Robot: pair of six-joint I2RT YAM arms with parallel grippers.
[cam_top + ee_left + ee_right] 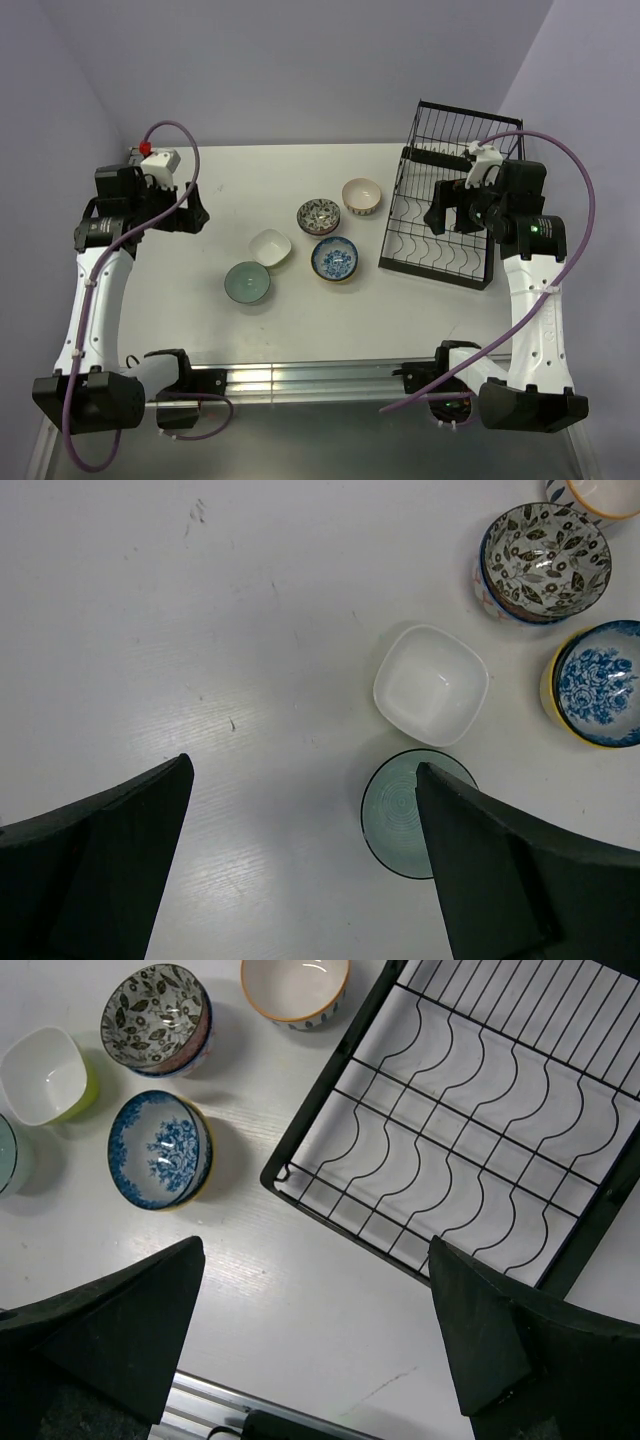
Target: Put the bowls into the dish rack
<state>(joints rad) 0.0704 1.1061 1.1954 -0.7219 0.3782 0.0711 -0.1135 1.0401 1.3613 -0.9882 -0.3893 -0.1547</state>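
Top external view: five bowls (334, 259) sit grouped mid-table (250, 180), left of the dish rack (420, 250) at the far right. Left gripper (302, 767) and right gripper (317, 1245) are released, grasping nothing.

Jaws: wide apart, at 7 and 5 o'clock
White bowl (430, 685): toward 3 o'clock of centre
Teal bowl (398, 810): 6 o'clock of white bowl, part-hidden by one jaw
Floral bowl (545, 560): 2 o'clock
Blue-and-white bowl (598, 680): 3 o'clock edge
Cream bowl (600, 492): 1 o'clock of floral bowl, cropped
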